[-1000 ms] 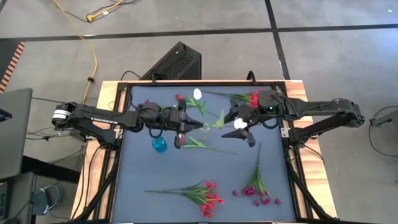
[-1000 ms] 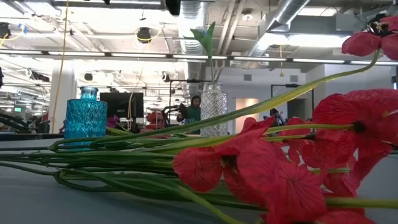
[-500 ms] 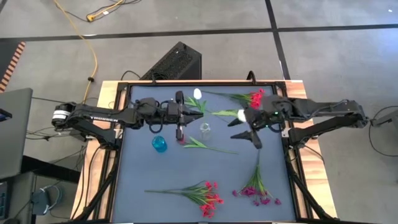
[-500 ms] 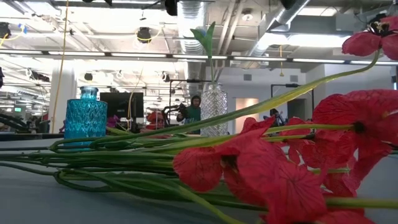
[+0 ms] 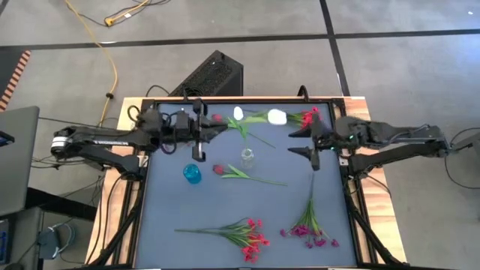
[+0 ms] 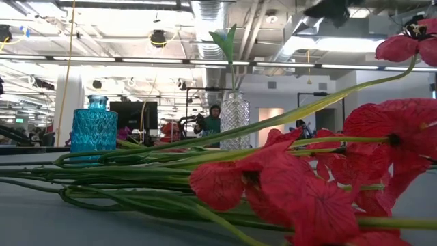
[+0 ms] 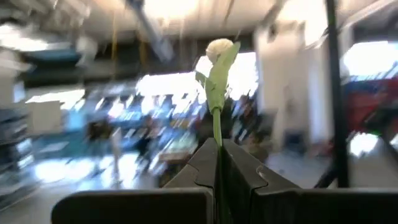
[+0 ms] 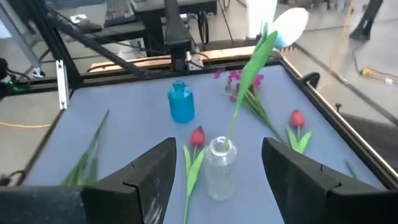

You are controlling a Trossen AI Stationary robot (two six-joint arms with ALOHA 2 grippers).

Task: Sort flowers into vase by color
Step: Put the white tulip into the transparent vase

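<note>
Moved since earlier: the right gripper (image 5: 302, 141) has drawn back toward the table's right edge, away from the clear vase (image 5: 247, 157). The left arm has pulled back to its own side.
Right jaws: released, spread wide, nothing between them.
Why released: my judgement is that the white flower (image 8: 289, 25) is already delivered. Its stem stands in the clear vase and leans, so no grip is needed.
Flower relative to right jaws: in the right wrist view the vase and stem line up between the open fingers (image 8: 155, 165), but well ahead of them and apart.
Left jaws: the left gripper (image 7: 219, 146) is clenched on the green stem of a white bud (image 7: 219, 50).
Why held so: the bud sticks out beyond the fingertips, probably kept clear while it waits for the same vase.
Blue vase (image 5: 192, 174): holds no flower, just beside the clear vase.
Red tulip (image 5: 218, 169): lies flat on the table (image 5: 172, 202) between the two vases.
Outer table: a red cluster (image 5: 251, 236) and a magenta cluster (image 5: 311, 232) lie near the front edge, unsorted.
</note>
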